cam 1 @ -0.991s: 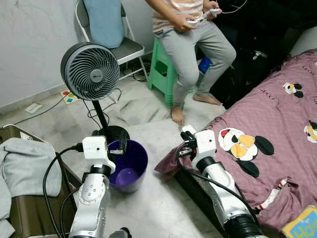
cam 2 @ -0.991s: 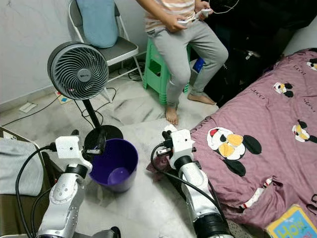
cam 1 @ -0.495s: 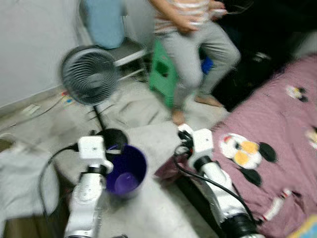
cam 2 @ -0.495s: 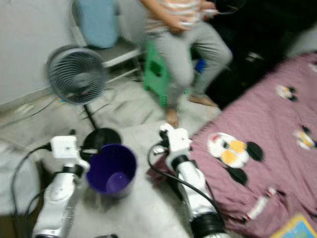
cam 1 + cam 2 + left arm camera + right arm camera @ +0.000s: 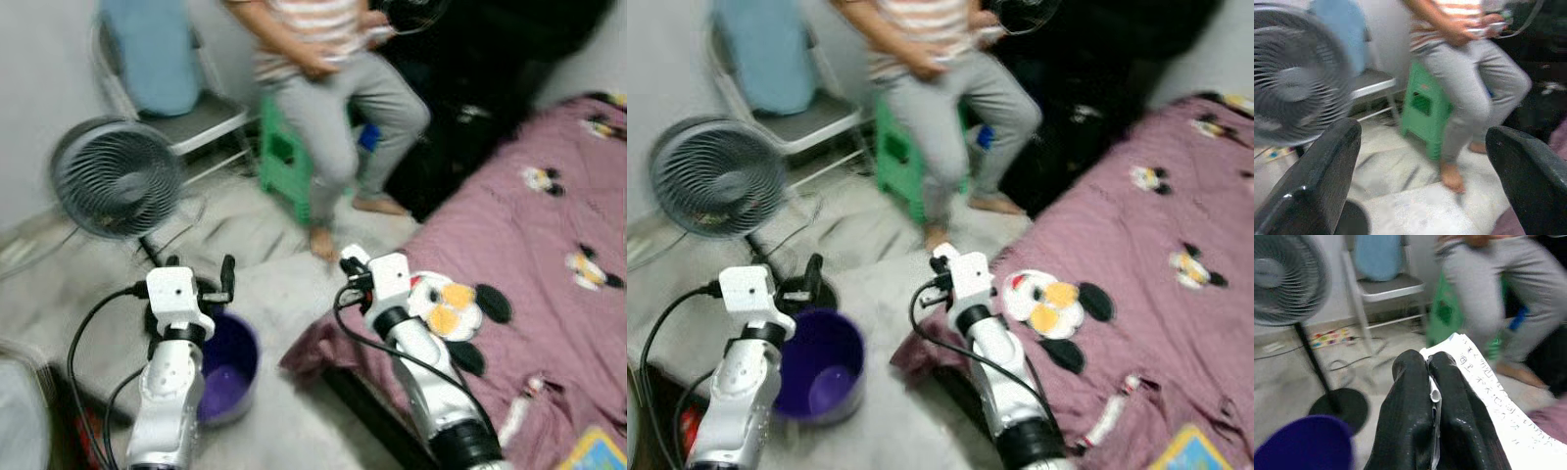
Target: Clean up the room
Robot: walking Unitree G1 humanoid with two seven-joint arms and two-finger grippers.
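The right tool (image 5: 1432,382) is clenched on a sheet of white paper (image 5: 1488,396) with handwritten lines, held above the floor (image 5: 284,284) at the edge of the bed (image 5: 549,245) with its maroon cartoon cover. The left tool (image 5: 1420,161) is released, its fingers (image 5: 1312,181) spread wide, raised just over the purple bin (image 5: 230,367) on the floor. A standing fan (image 5: 116,178) is behind the bin. A person (image 5: 333,88) sits on a green stool (image 5: 284,162), beside a folding chair (image 5: 196,122).
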